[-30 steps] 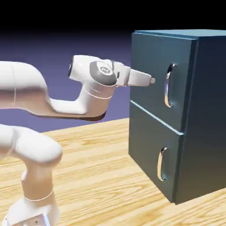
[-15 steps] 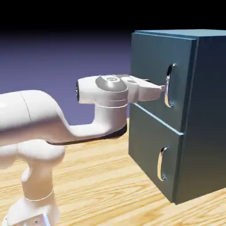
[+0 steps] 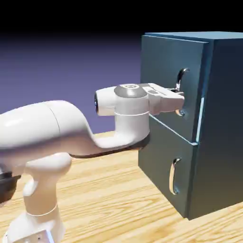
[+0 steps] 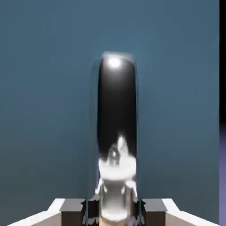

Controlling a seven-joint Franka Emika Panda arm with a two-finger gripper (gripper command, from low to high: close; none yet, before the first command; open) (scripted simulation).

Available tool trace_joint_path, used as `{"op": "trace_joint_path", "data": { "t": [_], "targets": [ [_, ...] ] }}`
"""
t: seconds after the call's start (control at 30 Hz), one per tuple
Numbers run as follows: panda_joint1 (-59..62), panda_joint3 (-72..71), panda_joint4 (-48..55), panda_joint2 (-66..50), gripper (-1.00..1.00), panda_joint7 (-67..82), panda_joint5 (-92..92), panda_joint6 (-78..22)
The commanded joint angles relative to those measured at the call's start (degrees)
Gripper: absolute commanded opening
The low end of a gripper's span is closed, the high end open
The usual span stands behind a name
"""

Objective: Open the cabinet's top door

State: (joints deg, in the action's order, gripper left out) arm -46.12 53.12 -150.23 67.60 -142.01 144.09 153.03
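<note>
Teal-blue cabinet (image 3: 218,123): two door panels, two silver handles. Gripper (image 3: 178,96) clamped shut on top door (image 3: 163,71) handle (image 3: 181,76); lower door (image 3: 161,161) handle (image 3: 174,176) untouched.

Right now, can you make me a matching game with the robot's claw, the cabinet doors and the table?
Things:
1. claw
2. top door
3. bottom door
4. table

Descriptions:
A. light striped wood
B. flat shut, its short silver handle untouched
C. pinched shut on the long silver handle
D. swung out a crack, a pale gap showing along its edge by the cabinet's corner

Right pairs: 1-C, 2-D, 3-B, 4-A
</note>
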Motion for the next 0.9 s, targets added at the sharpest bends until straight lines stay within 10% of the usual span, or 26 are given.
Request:
{"op": "trace_joint_path", "data": {
  "t": [0.0,0.87],
  "targets": [
    [2.1,-2.0,-2.0,0.5,-1.0,0.0,-1.5,-1.5],
    [17.8,-55.9,-24.9,16.9,-1.0,6.3,-56.5,-35.3]
  ]
}}
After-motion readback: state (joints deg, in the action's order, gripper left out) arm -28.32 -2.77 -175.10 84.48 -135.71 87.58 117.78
